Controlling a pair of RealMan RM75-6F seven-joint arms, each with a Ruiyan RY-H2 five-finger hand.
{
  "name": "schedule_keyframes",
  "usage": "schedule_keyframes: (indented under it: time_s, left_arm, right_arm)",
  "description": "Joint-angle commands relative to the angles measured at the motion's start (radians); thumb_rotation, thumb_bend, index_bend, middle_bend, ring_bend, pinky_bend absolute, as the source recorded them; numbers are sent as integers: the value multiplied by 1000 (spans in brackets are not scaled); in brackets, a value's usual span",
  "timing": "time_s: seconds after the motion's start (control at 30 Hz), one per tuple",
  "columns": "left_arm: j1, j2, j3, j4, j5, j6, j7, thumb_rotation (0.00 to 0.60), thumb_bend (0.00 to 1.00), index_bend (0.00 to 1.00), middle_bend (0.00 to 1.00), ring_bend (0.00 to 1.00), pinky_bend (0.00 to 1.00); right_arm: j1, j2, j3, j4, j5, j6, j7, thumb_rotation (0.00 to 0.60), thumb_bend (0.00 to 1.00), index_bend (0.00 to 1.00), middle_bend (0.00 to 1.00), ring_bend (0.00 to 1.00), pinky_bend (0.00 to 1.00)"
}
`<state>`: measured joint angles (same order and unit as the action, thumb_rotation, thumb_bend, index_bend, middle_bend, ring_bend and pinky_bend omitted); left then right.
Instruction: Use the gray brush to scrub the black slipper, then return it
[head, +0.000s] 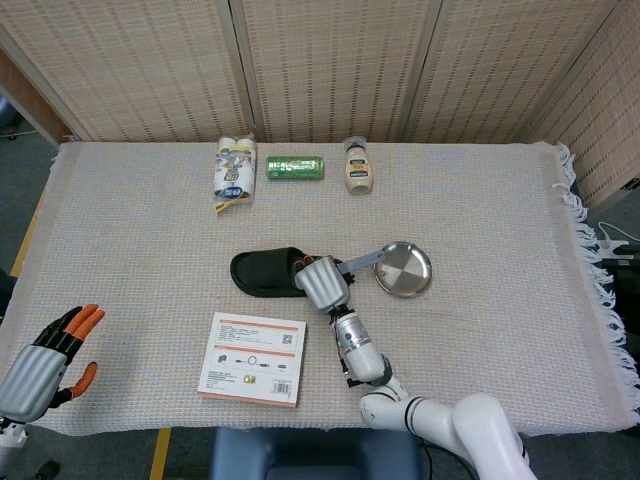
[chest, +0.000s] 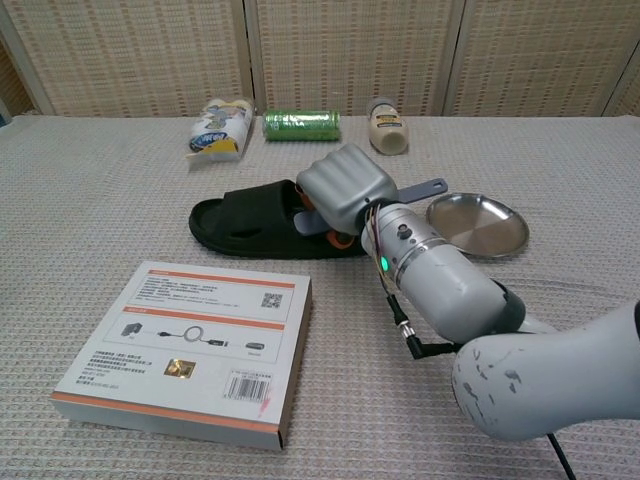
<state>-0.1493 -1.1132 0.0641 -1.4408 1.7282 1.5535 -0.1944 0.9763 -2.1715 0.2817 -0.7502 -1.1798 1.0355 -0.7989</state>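
At tabletop centre, the right hand (chest: 345, 192) grips the gray brush (chest: 420, 188) on the black slipper (chest: 245, 225), handle toward two o'clock. Soft, light slipper likely slides; brush seems rigid. Left hand (head: 45, 358) rests open.

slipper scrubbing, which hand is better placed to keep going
The right hand: it already holds the gray brush against the black slipper. The left hand sits open at the table's near left corner, far from both.
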Motion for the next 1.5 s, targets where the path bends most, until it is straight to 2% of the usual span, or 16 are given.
schedule_keyframes:
  time_s: [0.03, 0.3, 0.4, 0.77, 1.0, 1.23, 1.5]
  left_arm:
    - [0, 1, 0, 0, 1, 1, -3, 600, 501, 0, 0, 0, 155]
    - [1, 3, 1, 0, 5, 6, -9, 600, 501, 0, 0, 0, 155]
    - [0, 3, 0, 3, 3, 5, -14, 600, 502, 0, 0, 0, 155]
    - [3, 6, -4, 8, -7, 7, -25, 600, 501, 0, 0, 0, 157]
    - [3, 5, -4, 8, -7, 6, -24, 600, 501, 0, 0, 0, 158]
    - [2, 4, -5, 4, -7, 5, -21, 600, 501, 0, 0, 0, 159]
    - [3, 7, -4, 6, -5, 7, -28, 600, 502, 0, 0, 0, 161]
  right_arm:
    - [-10, 20, -6, -8, -7, 6, -20, 600, 365, 908, 673, 606, 767]
    - [-19, 49, 0, -45, -1, 6, -50, 600, 365, 909, 673, 606, 767]
    - [-9, 33, 1, -51, 4, -13, -62, 600, 365, 909, 674, 606, 767]
    - [21, -43, 13, 33, -13, -27, -4, 600, 365, 909, 674, 608, 767]
    - [1, -11, -2, 57, -25, -21, -29, 600, 365, 909, 674, 609, 767]
    - [-6, 20, 6, 15, -20, -25, -48, 600, 368, 909, 674, 609, 767]
    - [29, -36, 23, 15, -9, -49, -62, 600, 367, 909, 674, 609, 767]
